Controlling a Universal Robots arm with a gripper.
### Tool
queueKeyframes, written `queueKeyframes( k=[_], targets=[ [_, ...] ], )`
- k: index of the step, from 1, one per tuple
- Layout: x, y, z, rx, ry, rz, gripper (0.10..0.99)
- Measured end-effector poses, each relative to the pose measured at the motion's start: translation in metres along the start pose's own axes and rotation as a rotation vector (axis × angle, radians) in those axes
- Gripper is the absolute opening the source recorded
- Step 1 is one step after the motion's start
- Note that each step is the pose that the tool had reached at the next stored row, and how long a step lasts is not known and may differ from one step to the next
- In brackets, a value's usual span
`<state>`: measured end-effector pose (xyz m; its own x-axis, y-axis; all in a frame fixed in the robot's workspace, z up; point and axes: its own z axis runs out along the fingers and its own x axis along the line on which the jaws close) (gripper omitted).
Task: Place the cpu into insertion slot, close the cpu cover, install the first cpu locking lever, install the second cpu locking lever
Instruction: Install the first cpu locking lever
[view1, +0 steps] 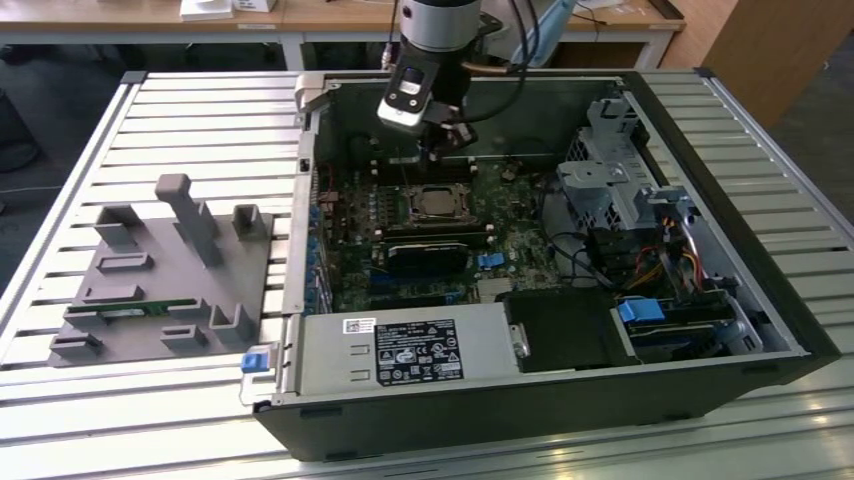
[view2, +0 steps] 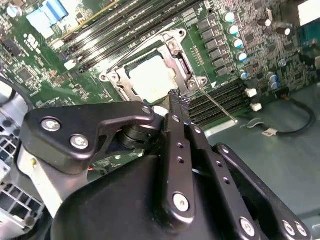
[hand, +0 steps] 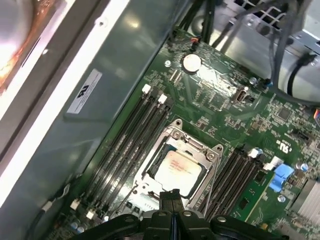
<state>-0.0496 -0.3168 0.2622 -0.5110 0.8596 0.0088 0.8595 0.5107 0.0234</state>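
Observation:
The cpu (view2: 150, 77) lies flat in the insertion slot (view2: 116, 81) on the green board, its silver top showing through the window of the cpu cover (view2: 175, 44), which lies down over it. One thin wire locking lever (view2: 216, 103) angles out from the socket corner, and another runs along the opposite side (view2: 140, 47). My gripper (view2: 177, 102) is shut with nothing between its fingers, its tip just at the socket edge beside the first lever's base. In the first wrist view the gripper (hand: 171, 199) hovers at the rim below the cpu (hand: 176, 170). In the exterior view the gripper (view1: 430, 150) hangs just behind the cpu (view1: 433, 204).
Black memory slots (hand: 127, 145) flank the socket on both sides. The open computer case (view1: 747, 300) holds a drive cage (view1: 601, 180), loose cables (view1: 641, 265) and a power supply (view1: 400, 350). A grey fixture (view1: 160, 270) sits at the exterior view's left.

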Motion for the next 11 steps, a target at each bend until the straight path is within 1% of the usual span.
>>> queueKeyframes(
  k=[11],
  targets=[
    [0.0, 0.0, 0.0001, 0.001, 0.0034, -0.146, 0.106]
  ],
)
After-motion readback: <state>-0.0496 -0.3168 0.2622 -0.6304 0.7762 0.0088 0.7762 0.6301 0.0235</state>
